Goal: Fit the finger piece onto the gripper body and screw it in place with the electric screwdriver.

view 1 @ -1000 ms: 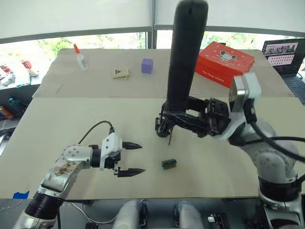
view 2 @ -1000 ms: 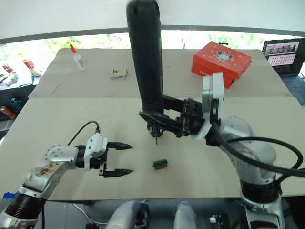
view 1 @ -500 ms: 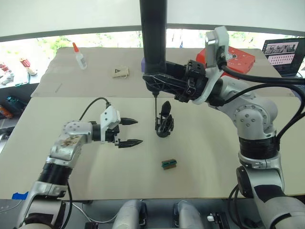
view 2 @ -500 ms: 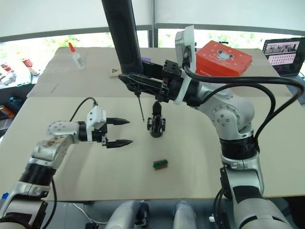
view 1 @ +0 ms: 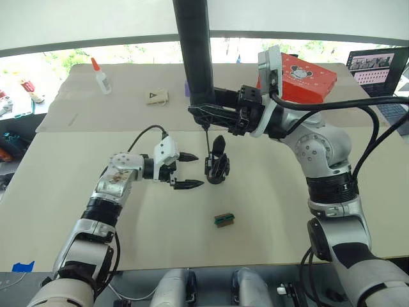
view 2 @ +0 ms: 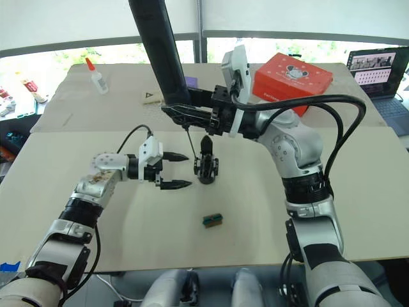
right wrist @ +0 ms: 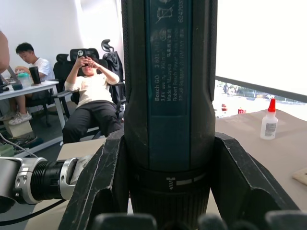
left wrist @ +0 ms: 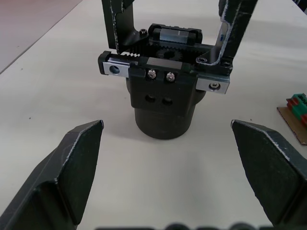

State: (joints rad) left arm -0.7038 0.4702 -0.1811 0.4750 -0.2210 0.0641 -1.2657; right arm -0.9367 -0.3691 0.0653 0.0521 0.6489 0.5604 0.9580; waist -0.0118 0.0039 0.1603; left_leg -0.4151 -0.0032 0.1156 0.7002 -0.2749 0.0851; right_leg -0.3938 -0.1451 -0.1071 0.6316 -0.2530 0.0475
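We see the left gripper [view 1: 185, 171] low over the desk [view 1: 77, 192] with its jaws spread wide and holding nothing. The gripper body [view 1: 216, 167] stands upright on the desk just ahead of those jaws, apart from both fingertips and roughly centred on the gap between them. In the left wrist view the gripper body [left wrist: 165, 91] sits beyond the two fingertips [left wrist: 79, 153], its round dark base on the desk and its toothed rail and two screws facing the jaws.

The right gripper [view 1: 214, 115] has its jaws closed around the lower end of the screwdriver [view 1: 195, 54], which we see held nearly upright, bit downward. The thin metal bit [view 1: 206, 142] hangs below those jaws, just beside the raised finger of the gripper body; we cannot tell whether it touches. In the right wrist view the screwdriver [right wrist: 169, 96] fills the space between the two jaws, both pressed against its barrel.

A small green-and-black block [view 1: 224, 219] lies on the desk, apart from the left jaws and nearer the robot than the gripper body. A red box [view 1: 300, 75], a glue bottle [view 1: 99, 75] and a laptop [view 1: 377, 61] lie well beyond both jaws. We cannot pick out the finger piece as a separate thing.
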